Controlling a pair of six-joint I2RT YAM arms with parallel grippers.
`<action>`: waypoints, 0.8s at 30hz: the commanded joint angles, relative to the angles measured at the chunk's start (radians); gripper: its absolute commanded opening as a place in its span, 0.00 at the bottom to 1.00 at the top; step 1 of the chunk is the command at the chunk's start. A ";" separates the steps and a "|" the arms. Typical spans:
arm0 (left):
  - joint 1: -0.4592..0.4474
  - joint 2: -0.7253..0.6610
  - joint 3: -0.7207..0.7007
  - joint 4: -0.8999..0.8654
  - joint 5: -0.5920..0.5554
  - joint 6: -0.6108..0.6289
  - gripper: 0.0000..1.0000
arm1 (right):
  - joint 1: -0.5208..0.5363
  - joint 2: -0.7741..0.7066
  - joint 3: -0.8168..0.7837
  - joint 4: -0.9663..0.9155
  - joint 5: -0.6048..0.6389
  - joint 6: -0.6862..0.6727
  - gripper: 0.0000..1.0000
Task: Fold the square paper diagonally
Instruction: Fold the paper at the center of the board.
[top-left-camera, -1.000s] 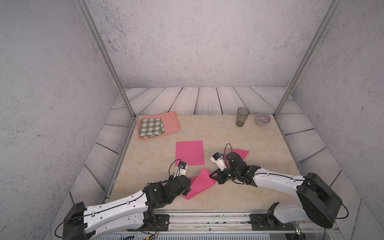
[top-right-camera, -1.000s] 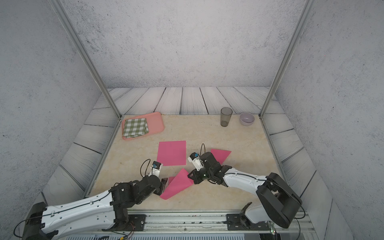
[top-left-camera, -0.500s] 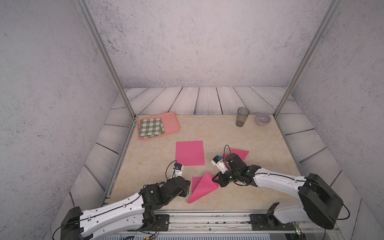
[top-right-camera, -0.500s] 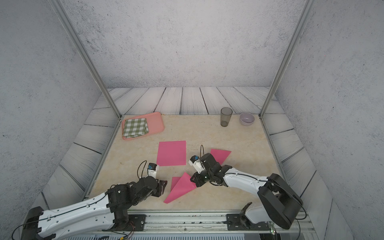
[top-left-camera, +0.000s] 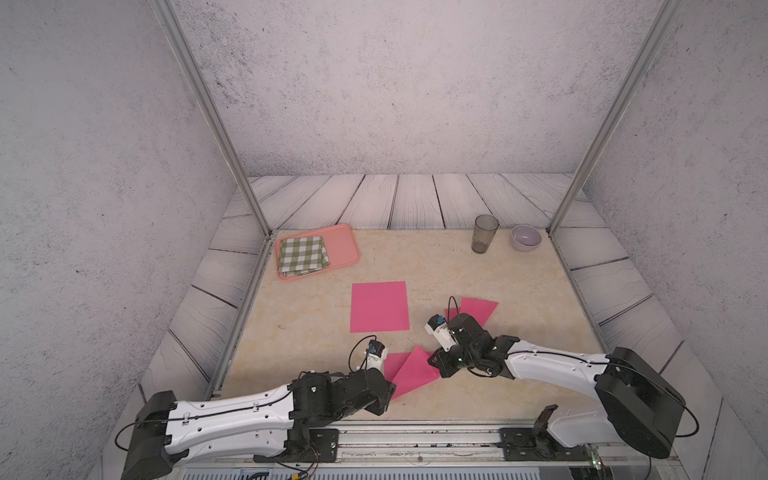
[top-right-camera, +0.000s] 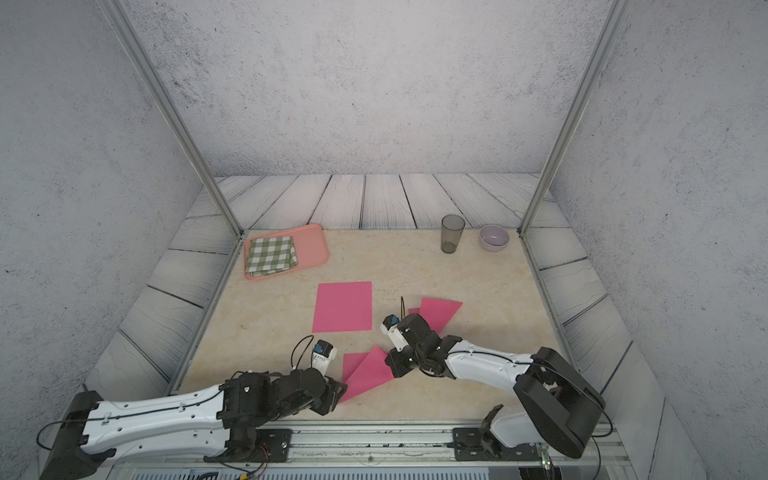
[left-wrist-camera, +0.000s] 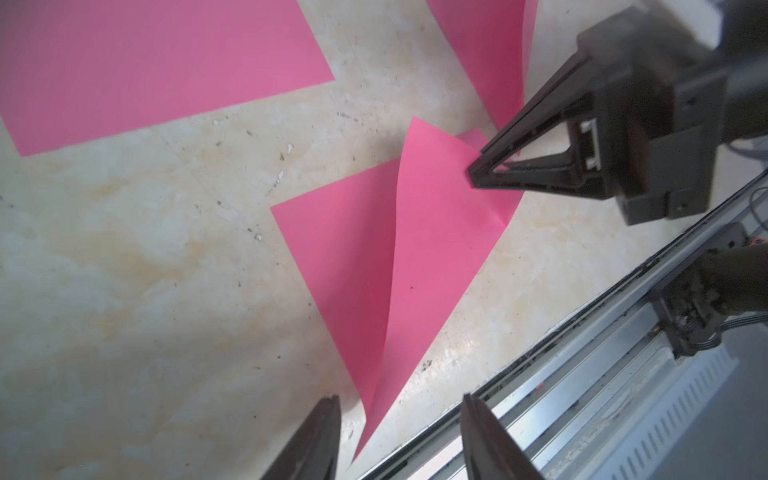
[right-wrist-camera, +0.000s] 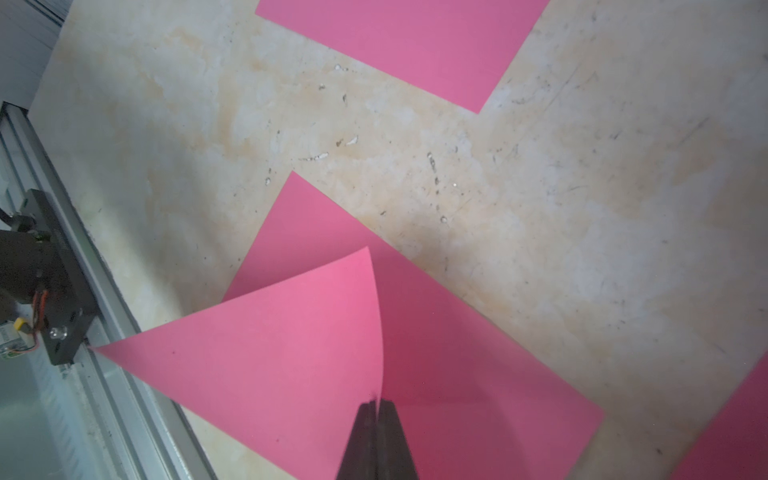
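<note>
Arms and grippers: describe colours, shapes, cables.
The left arm and right arm have white shells and black joints. Each wrist carries a white-and-blue block with a looping black cable. The left gripper and right gripper are black, tapering to points.

Top views: near tip of the half-folded pink paper sheet (top-left-camera: 409, 374) runs under the left arm's black wrist (top-left-camera: 353, 395), which hides that arm's jaws too, and the right arm's black wrist (top-left-camera: 465, 336) covers part of the folded pink paper triangle (top-left-camera: 478, 309). Left wrist view: flat pink square sheet (left-wrist-camera: 145, 62) runs off frame, left gripper (left-wrist-camera: 400, 398) is cut at the edge, right gripper (left-wrist-camera: 473, 170) body is blurred. Right wrist view: right gripper shows only its tips, rest cut off.
</note>
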 joint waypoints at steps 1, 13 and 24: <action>-0.041 0.049 0.010 -0.010 -0.048 -0.045 0.52 | 0.007 -0.003 -0.004 0.009 0.032 0.001 0.05; -0.072 0.015 -0.027 0.027 -0.172 -0.031 0.53 | 0.013 -0.026 -0.013 0.026 0.002 -0.011 0.06; 0.039 -0.073 -0.089 0.184 -0.021 0.191 0.62 | 0.021 -0.046 -0.022 0.042 -0.019 -0.021 0.06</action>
